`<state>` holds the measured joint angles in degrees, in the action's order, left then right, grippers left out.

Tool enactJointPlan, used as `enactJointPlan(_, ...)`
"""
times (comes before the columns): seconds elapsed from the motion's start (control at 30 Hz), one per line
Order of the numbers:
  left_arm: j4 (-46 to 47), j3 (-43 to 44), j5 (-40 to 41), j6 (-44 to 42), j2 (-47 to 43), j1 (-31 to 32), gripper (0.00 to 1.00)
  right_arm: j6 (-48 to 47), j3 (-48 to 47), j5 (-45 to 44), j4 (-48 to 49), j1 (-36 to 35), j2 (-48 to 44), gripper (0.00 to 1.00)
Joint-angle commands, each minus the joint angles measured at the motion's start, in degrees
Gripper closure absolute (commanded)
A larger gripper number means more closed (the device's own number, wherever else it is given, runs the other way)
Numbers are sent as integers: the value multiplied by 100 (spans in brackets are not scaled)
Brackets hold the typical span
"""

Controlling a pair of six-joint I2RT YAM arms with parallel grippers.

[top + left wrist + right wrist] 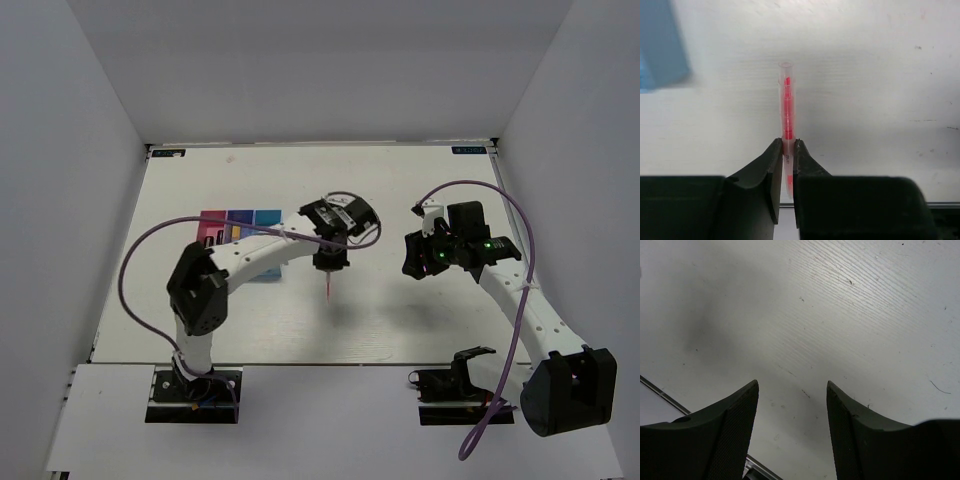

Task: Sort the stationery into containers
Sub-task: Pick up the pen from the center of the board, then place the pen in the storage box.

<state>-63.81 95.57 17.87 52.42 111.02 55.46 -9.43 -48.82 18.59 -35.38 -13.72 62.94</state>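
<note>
A thin pink-red pen (787, 107) with a clear cap is clamped between the jaws of my left gripper (788, 143), which is shut on it above the white table. From above, the pen (329, 287) hangs out of the left gripper (330, 266) near the table's middle. The containers (243, 220), a tray with pink, dark blue and light blue compartments, lie left of that gripper, partly hidden under the left arm. A blurred blue corner of the containers (660, 47) shows in the left wrist view. My right gripper (792, 386) is open over bare table, nothing between its fingers; it also shows from above (412, 262).
White walls enclose the table (400, 320) on the left, back and right. A purple cable loops from each arm. The table's front edge runs just ahead of the arm bases.
</note>
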Motion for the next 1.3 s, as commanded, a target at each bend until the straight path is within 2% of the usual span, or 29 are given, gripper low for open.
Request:
enactJointPlan(0.0, -562, 120, 806, -1136, -1011, -534, 100, 11, 56, 136, 180, 27, -106, 40)
enactJointPlan(0.17, -615, 111, 1359, -1910, -1311, -1528, 100, -24, 65, 198, 172, 27, -54, 40)
enactJointPlan(0.33, -160, 217, 1334, -2684, -1171, -2266, 100, -50, 83, 242, 189, 27, 52, 40)
enactJointPlan(0.43, 139, 216, 1132, -2825, -987, -2460, 100, -76, 100, 233, 189, 27, 87, 40)
enactJointPlan(0.7, 676, 23, 719, -2843, -521, -2725, 90, -138, 109, 233, 189, 44, 228, 36)
enactJointPlan(0.8, 800, 6, 596, -2817, -380, -2778, 83, -155, 100, 224, 189, 62, 298, 34)
enactJointPlan(0.83, 852, 14, 578, -2799, -345, -2778, 76, -173, 92, 215, 180, 53, 298, 33)
enactJointPlan(0.93, 897, 14, 446, -2790, -257, -2795, 61, -217, 83, 224, 145, 97, 360, 28)
enactJointPlan(1.0, 888, 6, 454, -2790, -239, -2795, 47, -217, 74, 215, 136, 123, 360, 27)
enactJointPlan(1.07, 897, -29, 358, -2773, -265, -2804, 42, -217, 83, 198, 136, 150, 342, 23)
enactJointPlan(1.17, 862, -74, 288, -2711, -361, -2804, 41, -217, 83, 206, 154, 220, 324, 23)
enactJointPlan(1.23, 783, -56, 209, -2667, -476, -2795, 47, -208, 83, 154, 145, 273, 316, 26)
enactJointPlan(1.27, 695, -56, 191, -2641, -659, -2743, 72, -200, 83, 128, 154, 325, 298, 29)
